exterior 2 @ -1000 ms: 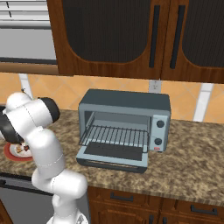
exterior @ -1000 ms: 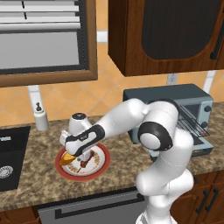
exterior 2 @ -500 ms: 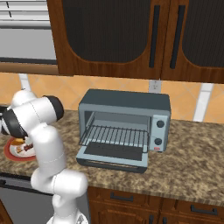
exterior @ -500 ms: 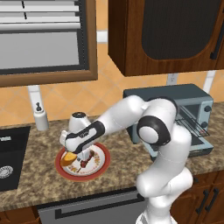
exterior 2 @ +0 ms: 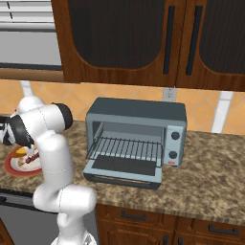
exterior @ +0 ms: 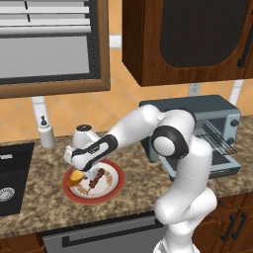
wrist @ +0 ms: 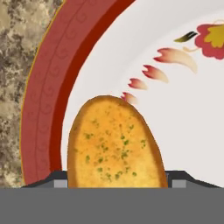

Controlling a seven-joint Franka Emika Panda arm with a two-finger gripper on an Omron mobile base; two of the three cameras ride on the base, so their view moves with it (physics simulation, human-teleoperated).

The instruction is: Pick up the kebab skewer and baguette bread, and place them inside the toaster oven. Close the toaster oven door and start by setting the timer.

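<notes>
The toaster oven (exterior 2: 136, 136) sits at the right base view's centre, its toaster oven door (exterior 2: 124, 171) dropped open. Lower left of the left base view, a red-rimmed plate (exterior: 111, 190) carries the kebab skewer (exterior: 96, 180). The gripper (exterior: 77, 174) reaches the baguette bread (wrist: 114, 144), 2 tips flanking it; a firm pinch I cannot tell.

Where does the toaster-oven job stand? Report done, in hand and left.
Done: nothing loaded; the blue-grey toaster oven has its drop-down door open and its wire rack bare.
In hand: the pincer is down at the golden baguette piece on the red-rimmed plate, one finger at each side.
Left: lifting the bread, the dark meat skewer, then door and timer.
</notes>
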